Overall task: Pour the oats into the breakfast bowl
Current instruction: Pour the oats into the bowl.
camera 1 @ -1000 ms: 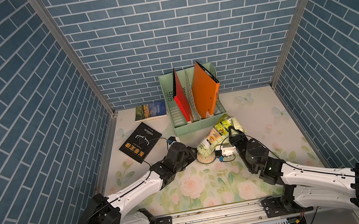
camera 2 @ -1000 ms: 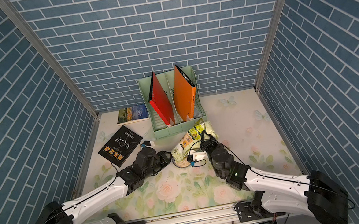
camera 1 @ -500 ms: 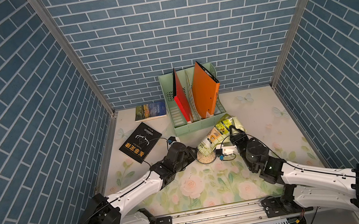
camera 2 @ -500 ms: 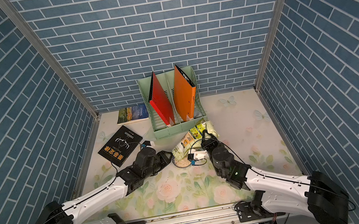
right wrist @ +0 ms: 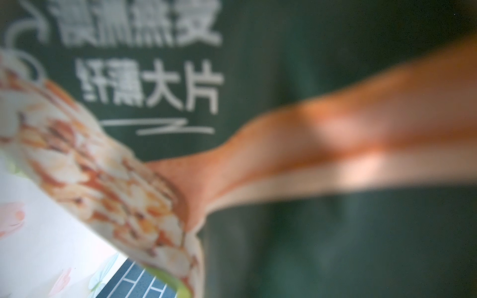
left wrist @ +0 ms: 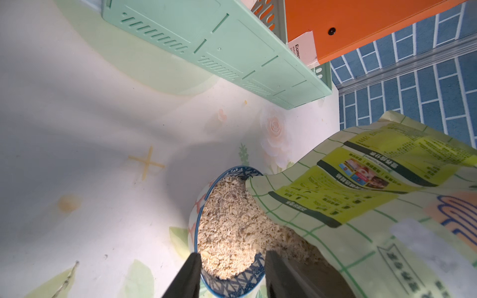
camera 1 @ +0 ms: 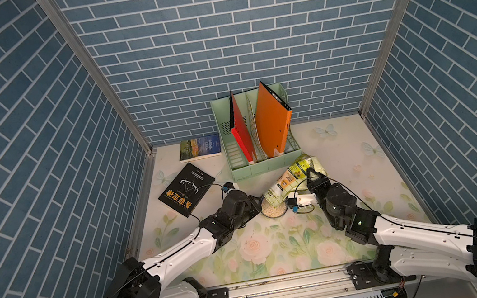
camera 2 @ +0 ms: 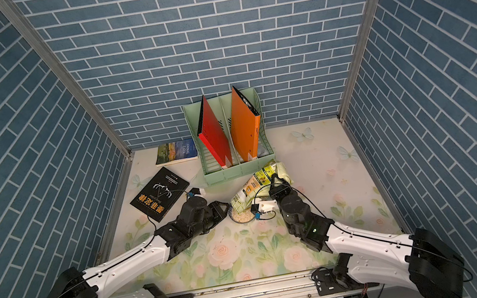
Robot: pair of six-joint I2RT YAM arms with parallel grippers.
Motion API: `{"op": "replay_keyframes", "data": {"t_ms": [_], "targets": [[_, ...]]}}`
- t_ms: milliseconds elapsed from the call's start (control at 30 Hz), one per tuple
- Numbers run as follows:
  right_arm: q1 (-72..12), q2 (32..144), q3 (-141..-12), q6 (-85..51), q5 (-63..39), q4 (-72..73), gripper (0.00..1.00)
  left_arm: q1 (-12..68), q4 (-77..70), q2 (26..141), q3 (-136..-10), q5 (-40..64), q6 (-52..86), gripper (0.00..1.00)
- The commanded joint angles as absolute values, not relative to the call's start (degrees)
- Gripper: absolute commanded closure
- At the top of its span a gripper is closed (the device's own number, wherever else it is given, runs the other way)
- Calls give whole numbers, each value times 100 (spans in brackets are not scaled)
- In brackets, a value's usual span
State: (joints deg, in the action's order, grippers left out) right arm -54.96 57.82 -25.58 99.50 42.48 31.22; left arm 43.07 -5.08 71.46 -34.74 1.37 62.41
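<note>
The breakfast bowl [camera 1: 275, 214] [camera 2: 244, 220], blue-and-white patterned, stands on the floral table at centre and is heaped with pale oats [left wrist: 229, 224]. My left gripper [camera 1: 258, 206] [left wrist: 232, 276] is part open at the bowl, one black finger [left wrist: 189, 273] on each side of its near rim. My right gripper [camera 1: 310, 174] [camera 2: 275, 180] is shut on the green-and-cream pouch [camera 1: 290, 179] [left wrist: 374, 206]. The pouch is tilted down to the left, with its mouth resting over the bowl. In the right wrist view the blurred pouch print [right wrist: 335, 232] fills the frame and hides the jaws.
A mint file rack [camera 1: 266, 166] holding a red folder [camera 1: 241, 133] and an orange folder [camera 1: 273, 121] stands right behind the pouch. A black book [camera 1: 186, 189] lies to the left, and another book [camera 1: 200, 147] lies by the back wall. Blue brick walls enclose three sides.
</note>
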Motion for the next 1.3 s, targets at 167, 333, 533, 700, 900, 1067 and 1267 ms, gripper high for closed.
{"op": "replay_keyframes", "data": {"t_ms": [167,333,533,700,900,1067,1267], "targets": [[-5476,5417,-2740,8494,4826,3270,100,4254,-509,7098,-3434,143,6236,54],[-5476,5238,-2682,8035,4864,2858,100,4250,-512,7075,-3453,123,6235,54],[-5420,5091,-2734,7311,5012,2282,100,4239,-510,7062,-3503,131,6224,54],[-5423,5040,-2713,6790,5113,1918,100,4217,-531,7032,-3490,140,6219,54],[-5399,4584,-2560,6335,4737,1920,100,4149,-457,6934,-3541,-30,6093,54],[-5327,4411,-2595,5934,4566,1729,100,4093,-243,6782,-3662,-252,5930,54],[-5192,4319,-2543,5579,4417,1779,100,4029,253,6637,-3970,-643,5557,53]]}}
